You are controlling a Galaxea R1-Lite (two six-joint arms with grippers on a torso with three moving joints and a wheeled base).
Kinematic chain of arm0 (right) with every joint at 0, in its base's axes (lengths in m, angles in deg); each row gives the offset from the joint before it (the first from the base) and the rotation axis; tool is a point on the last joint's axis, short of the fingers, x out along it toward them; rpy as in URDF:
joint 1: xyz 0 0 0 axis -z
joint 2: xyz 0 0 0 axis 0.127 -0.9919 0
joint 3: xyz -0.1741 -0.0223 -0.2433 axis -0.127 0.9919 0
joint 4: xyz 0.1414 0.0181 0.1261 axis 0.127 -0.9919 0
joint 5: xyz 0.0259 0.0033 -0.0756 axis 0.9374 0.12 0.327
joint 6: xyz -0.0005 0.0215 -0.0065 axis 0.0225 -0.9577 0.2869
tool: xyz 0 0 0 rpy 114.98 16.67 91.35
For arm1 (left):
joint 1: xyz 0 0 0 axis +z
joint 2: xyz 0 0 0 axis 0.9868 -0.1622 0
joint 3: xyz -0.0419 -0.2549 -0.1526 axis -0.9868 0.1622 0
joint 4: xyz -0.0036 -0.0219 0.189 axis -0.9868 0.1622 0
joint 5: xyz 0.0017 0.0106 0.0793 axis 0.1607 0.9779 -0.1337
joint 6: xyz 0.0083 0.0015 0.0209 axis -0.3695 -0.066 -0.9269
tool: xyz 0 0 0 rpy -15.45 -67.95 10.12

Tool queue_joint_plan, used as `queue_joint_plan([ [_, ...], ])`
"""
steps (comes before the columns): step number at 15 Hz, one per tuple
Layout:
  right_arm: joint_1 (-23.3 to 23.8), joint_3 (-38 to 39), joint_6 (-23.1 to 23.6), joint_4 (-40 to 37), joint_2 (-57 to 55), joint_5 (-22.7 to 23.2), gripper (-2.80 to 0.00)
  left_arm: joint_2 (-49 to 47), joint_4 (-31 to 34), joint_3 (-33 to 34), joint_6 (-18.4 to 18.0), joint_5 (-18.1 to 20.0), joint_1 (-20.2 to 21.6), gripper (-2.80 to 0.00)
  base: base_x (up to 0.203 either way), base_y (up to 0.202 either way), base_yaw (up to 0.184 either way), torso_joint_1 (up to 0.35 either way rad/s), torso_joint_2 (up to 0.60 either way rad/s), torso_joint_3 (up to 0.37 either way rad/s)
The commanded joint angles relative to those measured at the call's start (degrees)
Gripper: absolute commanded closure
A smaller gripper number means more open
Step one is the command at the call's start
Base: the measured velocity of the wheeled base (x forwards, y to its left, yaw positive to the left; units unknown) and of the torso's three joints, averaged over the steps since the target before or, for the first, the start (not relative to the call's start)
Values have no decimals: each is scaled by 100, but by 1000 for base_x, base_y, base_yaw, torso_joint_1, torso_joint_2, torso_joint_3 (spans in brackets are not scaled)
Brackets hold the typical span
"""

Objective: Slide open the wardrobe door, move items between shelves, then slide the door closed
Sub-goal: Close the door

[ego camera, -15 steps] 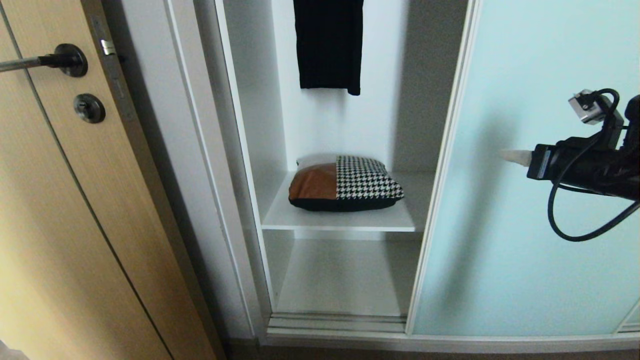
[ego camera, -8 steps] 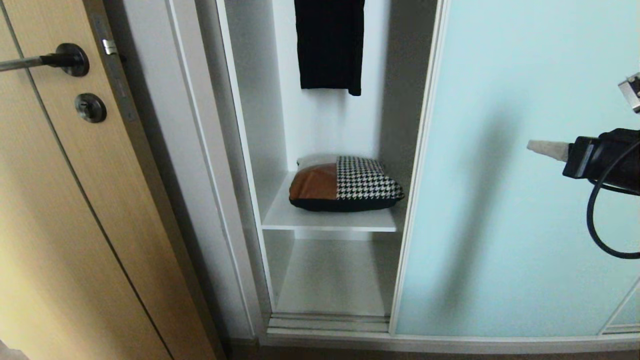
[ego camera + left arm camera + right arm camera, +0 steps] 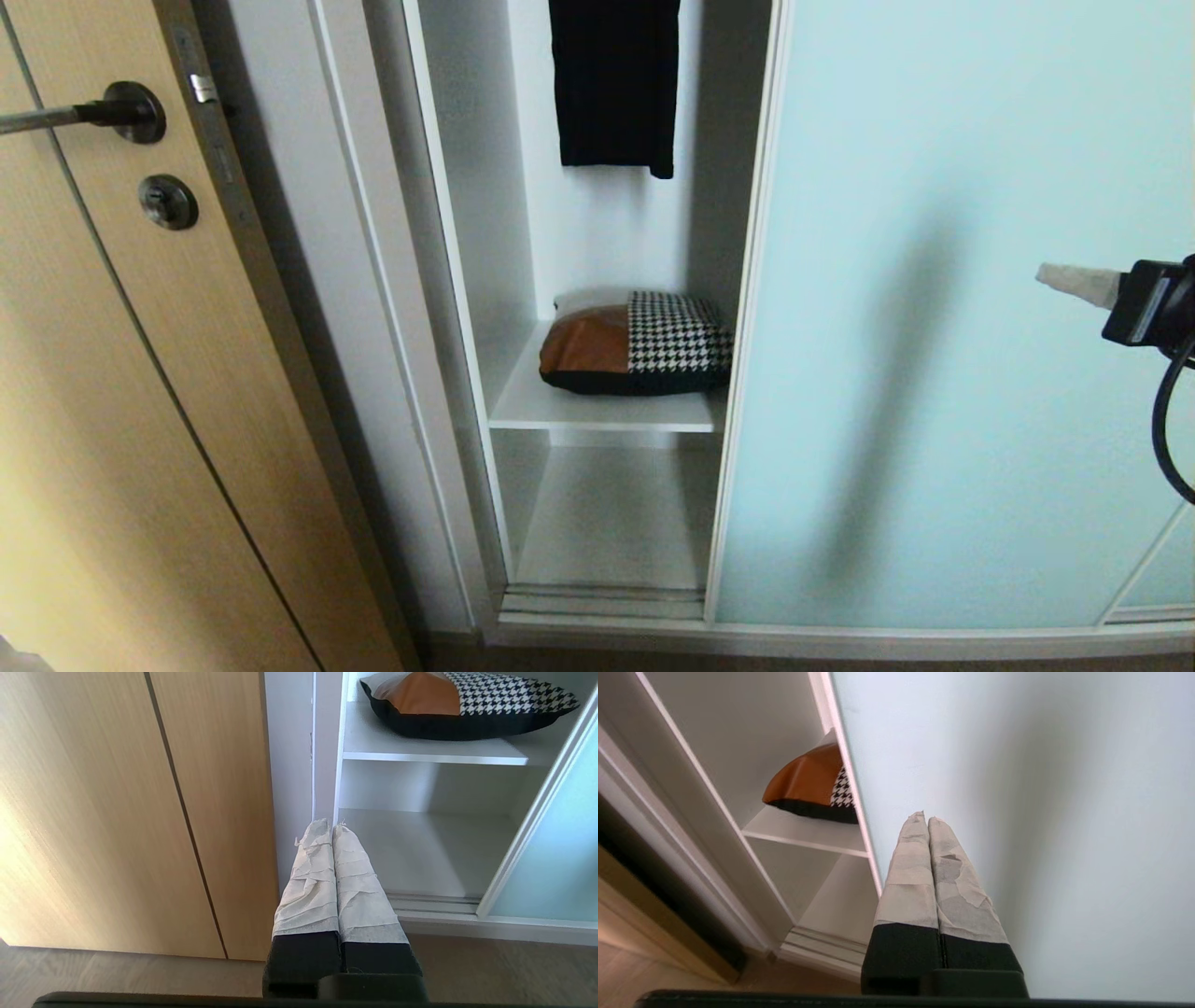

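R tool (image 3: 1046, 274) slanted, pinched, facing sliding wardrobe door (image 3: 934, 327)

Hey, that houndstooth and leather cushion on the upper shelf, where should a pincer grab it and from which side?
Probably the cushion's black front edge, approached straight in through the open gap. It lies flat on the upper shelf, its thin soft rim facing outward. The sliding wardrobe door already covers its houndstooth end, so aim at the tan leather half.

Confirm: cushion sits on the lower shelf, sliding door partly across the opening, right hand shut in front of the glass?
Wrong shelf. The cushion lies on the upper shelf; the lower shelf below it is bare, as the head view shows. The sliding door partly covers the opening, and the right hand is shut before the glass.
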Motion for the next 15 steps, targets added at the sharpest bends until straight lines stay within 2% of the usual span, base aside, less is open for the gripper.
queue_joint_plan([
  [1, -30, 63, -10, -61, 178, -48, 0, -7, -4, 9, -4, -1, -1, 0, 0, 0, 0, 0, 0, 0],
  [7, -583, 464, -5, -110, 454, -65, 0, -7, -4, 9, 0, -1, -1, 0, 0, 0, 0, 0, 0, 0],
  [9, -984, 446, -9, -127, 377, -65, 0, -7, -4, 9, 5, -1, -1, 0, 0, 0, 0, 0, 0, 0],
  [15, -1717, -427, -10, 25, -1096, -308, 0, -7, -4, 9, 5, -1, -1, 0, 0, 0, 0, 0, 0, 0],
])
